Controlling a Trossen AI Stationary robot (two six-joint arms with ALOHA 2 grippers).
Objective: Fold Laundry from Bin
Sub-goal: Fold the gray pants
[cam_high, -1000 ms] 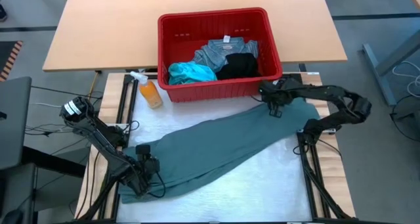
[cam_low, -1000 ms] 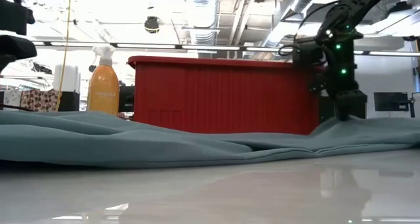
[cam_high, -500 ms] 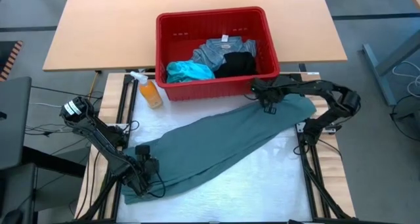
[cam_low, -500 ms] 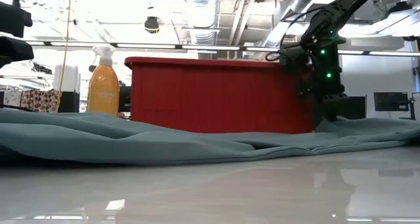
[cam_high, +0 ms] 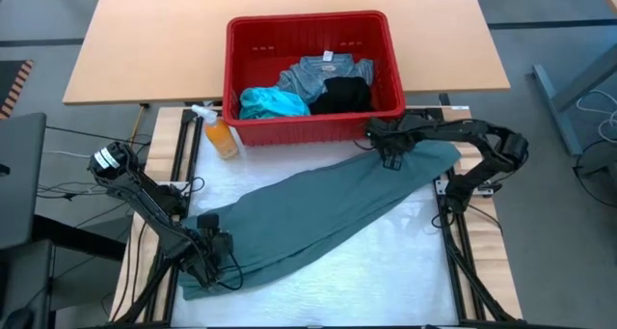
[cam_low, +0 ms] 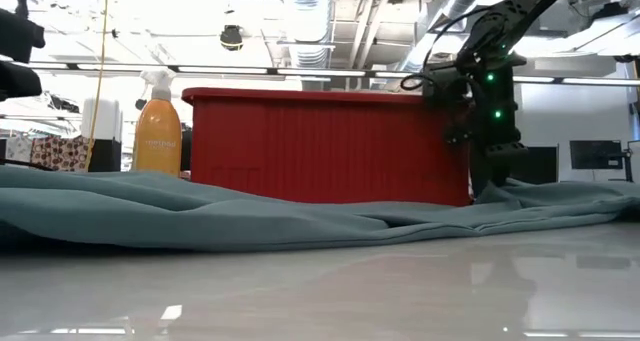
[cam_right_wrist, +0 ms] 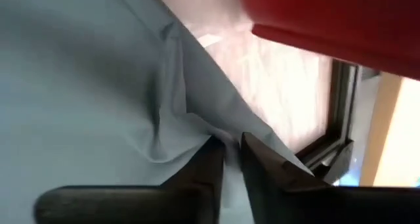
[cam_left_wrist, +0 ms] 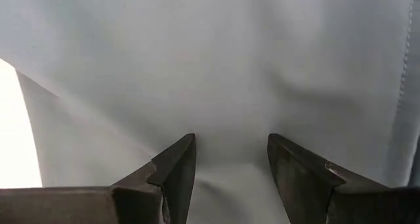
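- We see the table, tan wood, beyond both grippers; the white mat lies under them.
- Grey-green shirt is spread on the mat in a long diagonal band, running from the left gripper at its near end up to the right gripper at its far end. In the low view the shirt lies flat in low folds.
- Bin, red, stands just beyond the right gripper and partly on the table; its near wall is close behind that gripper in the low view. From the right wrist its red rim shows just past the fingertips.
- Inside the bin, well beyond the left gripper: blue-grey shirt, turquoise shirt, black shirt, bunched together.
- Bottle, orange with a white sprayer, stands just beside the bin, on the side toward the left gripper. It is upright in the low view.
- Left gripper: fingers parted, held above the shirt cloth, which shows in the gap between them. We see no pinch.
- Right gripper: fingers nearly together, a narrow gap, with a fold of the shirt edge gathered at the tips. We cannot tell whether the cloth is clamped or loose.
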